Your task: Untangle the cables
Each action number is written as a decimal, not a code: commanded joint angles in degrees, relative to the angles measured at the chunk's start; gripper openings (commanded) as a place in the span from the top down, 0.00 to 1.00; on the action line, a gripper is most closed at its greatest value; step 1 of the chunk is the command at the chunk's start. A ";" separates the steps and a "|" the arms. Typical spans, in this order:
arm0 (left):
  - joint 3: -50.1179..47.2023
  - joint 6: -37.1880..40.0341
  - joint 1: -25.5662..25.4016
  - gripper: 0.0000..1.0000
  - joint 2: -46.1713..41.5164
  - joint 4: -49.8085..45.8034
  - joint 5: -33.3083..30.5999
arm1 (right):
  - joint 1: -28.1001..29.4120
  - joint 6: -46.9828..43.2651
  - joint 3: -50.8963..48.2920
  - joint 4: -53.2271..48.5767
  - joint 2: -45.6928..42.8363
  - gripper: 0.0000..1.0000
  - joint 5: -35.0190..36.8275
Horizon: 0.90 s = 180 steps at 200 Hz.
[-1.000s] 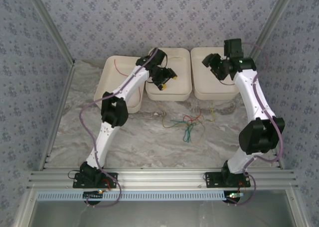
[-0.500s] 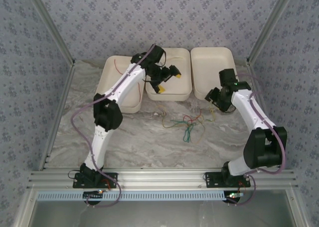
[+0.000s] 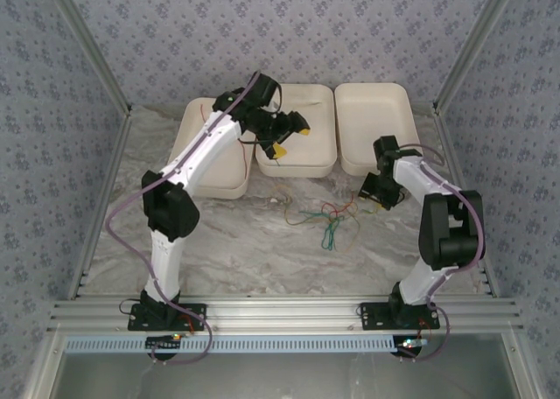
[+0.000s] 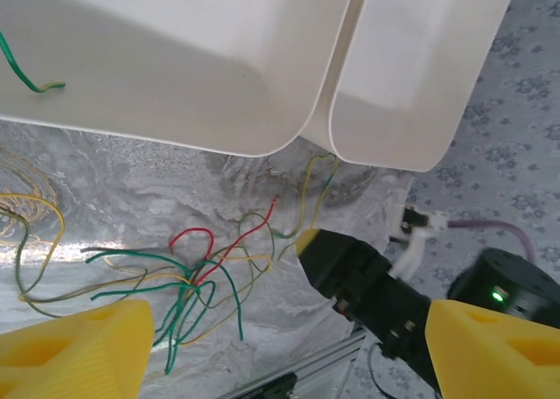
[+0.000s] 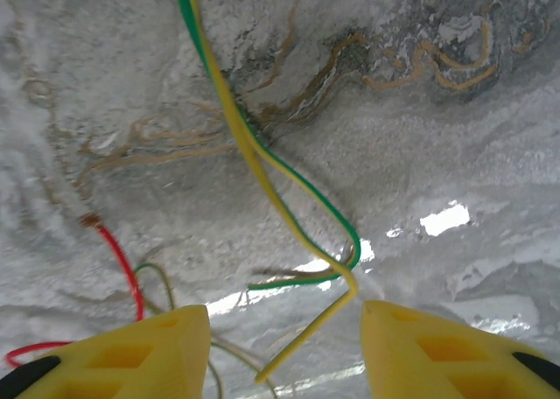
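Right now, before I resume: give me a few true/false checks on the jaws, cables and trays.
1. The left gripper and right gripper both have open jaws. True.
2. The right gripper is clamped on a red cable. False: it grips nothing; a yellow cable and a green cable run between its open jaws.
3. The tangled cables sit inside the middle tray. False: they lie on the table, in front of the trays.
4. A loose green piece lies in a tray. True.
5. Four white trays stand at the back. False: three.
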 commanded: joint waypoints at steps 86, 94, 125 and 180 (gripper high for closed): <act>-2.48 3.13 0.15 0.30 -5.39 -1.09 -0.60 | -0.42 -3.20 2.44 0.66 7.05 0.81 7.47; -2.74 3.34 0.22 0.30 -5.55 -1.17 -0.77 | -0.49 -3.21 2.30 0.63 7.05 0.84 7.72; -4.15 3.97 0.16 0.30 -6.38 -1.01 -0.91 | -0.27 -3.34 1.87 0.56 5.27 0.99 8.16; -8.43 5.45 -0.36 0.41 -8.38 5.60 3.08 | 1.43 -1.32 6.92 -3.60 -6.80 1.00 1.05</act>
